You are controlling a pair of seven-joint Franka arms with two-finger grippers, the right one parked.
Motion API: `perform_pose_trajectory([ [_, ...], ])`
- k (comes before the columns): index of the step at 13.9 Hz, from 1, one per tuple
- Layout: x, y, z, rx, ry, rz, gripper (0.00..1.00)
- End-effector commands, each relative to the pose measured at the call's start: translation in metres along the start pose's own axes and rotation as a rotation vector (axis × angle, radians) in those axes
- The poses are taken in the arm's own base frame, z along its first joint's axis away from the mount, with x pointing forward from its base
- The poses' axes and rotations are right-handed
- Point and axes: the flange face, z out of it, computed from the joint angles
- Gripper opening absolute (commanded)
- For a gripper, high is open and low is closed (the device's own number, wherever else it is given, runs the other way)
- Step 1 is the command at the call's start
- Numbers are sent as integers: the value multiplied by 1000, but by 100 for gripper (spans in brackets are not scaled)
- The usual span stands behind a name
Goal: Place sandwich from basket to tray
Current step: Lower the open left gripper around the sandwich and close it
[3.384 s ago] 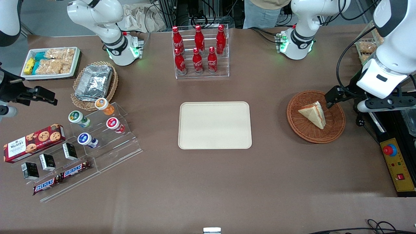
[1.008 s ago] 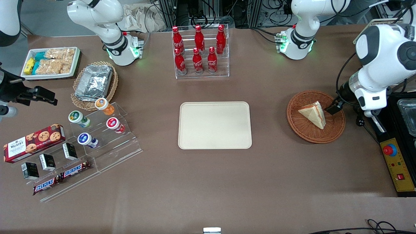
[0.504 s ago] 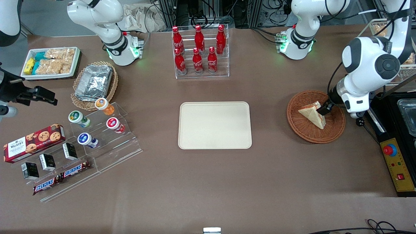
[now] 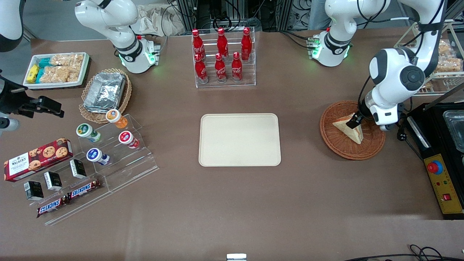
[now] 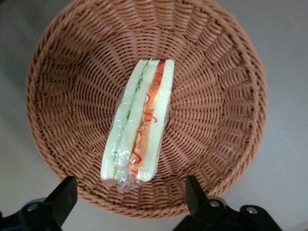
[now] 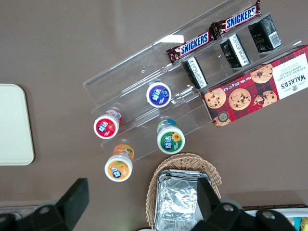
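Note:
The sandwich [image 4: 348, 130], a wrapped white-bread wedge with red and green filling, lies in the round reddish-brown basket [image 4: 340, 152] toward the working arm's end of the table. My left gripper [image 4: 353, 121] hangs just above the sandwich's upper corner, inside the basket's outline. In the left wrist view the sandwich [image 5: 139, 125] lies lengthwise on the woven basket [image 5: 216, 72]. The gripper [image 5: 130, 198] is open there, its black fingers [image 5: 65, 196] wide apart and straddling the wrapped end above the rim, touching nothing. The cream tray [image 4: 239, 139] sits bare at the table's middle.
A clear rack of red cola bottles [image 4: 223, 58] stands farther from the front camera than the tray. A wire rack of snacks [image 4: 440, 63] and a black unit with a yellow button panel [image 4: 444, 183] flank the basket. Acrylic steps with yogurt cups [image 4: 108, 145] lie toward the parked arm's end.
The left arm has swung in from the table's edge and lowered. Its gripper went from beside the basket's rim to above the sandwich. The sandwich has not moved.

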Motion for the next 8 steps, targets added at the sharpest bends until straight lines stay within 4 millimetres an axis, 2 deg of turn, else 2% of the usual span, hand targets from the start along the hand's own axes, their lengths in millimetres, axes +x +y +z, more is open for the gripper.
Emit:
perform_pose_trajectory([
  [1, -3, -5, 21, -6, 14, 6, 100],
  [8, 0, -6, 61, 4, 38, 42, 100],
])
